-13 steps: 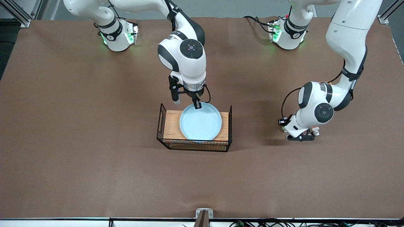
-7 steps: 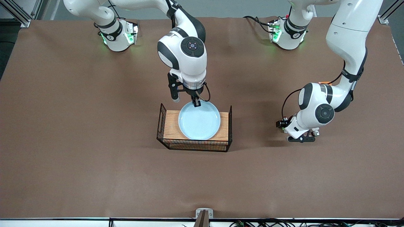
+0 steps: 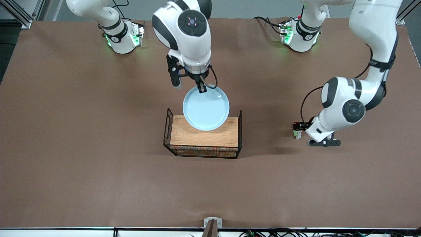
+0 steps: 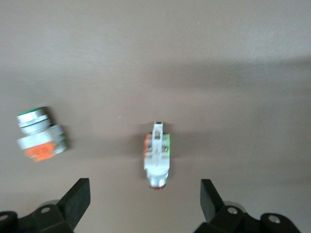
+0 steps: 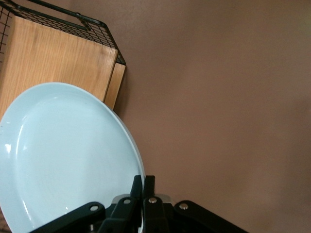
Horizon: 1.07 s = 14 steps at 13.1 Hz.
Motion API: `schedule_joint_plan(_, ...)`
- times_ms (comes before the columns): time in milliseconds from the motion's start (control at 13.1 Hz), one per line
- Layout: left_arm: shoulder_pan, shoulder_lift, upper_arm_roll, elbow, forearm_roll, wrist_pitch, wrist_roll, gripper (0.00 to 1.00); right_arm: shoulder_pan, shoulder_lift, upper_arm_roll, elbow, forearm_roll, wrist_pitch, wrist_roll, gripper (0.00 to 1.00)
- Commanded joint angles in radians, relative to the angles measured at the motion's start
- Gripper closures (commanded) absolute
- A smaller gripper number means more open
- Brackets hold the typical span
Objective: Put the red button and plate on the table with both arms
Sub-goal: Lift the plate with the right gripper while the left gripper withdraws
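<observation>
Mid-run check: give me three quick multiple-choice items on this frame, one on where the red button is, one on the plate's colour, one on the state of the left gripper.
1. Where is the red button?
A. on the table
B. on the rack
C. in the plate

2. What colour is the plate?
A. orange
B. pale blue
C. black

3. How is the left gripper?
A. shut on the button
B. open
C. shut on the plate

Answers: 1 A, it lies on brown sheet between spread fingers; 2 B, seen in the front view, held by the right gripper; 3 B, fingers stand apart, nothing between them touched.
</observation>
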Motion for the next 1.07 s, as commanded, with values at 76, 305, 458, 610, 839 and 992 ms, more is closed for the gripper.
schedule_joint_plan(76,0.063,-0.121,-0.005,0.022,0.012,-0.13,0.069,0.0,-0.069,-0.094,0.003,0.035,0.074,-0.126,-0.239,1.0)
schedule_joint_plan(305,0.076,-0.12,-0.001,0.236,0.01,-0.42,0.069,0.0,-0.259,-0.152,0.002,0.026,0.078,-0.27,-0.702,1.0)
schedule_joint_plan(458,0.091,-0.129,-0.003,0.357,0.01,-0.55,0.049,0.0,-0.411,-0.162,0.0,-0.009,0.07,-0.291,-1.033,1.0)
schedule_joint_plan(610,0.093,-0.165,-0.001,0.421,0.01,-0.597,0.024,0.0,-0.552,-0.16,0.0,-0.051,0.05,-0.26,-1.322,1.0)
schedule_joint_plan(839,0.094,-0.259,0.002,0.422,0.012,-0.608,0.01,0.0,-0.721,-0.162,0.0,-0.193,0.027,-0.103,-1.71,1.0)
schedule_joint_plan(992,0.099,-0.29,0.002,0.424,0.017,-0.608,0.009,0.0,-0.813,-0.162,0.0,-0.322,-0.011,0.092,-1.934,1.0)
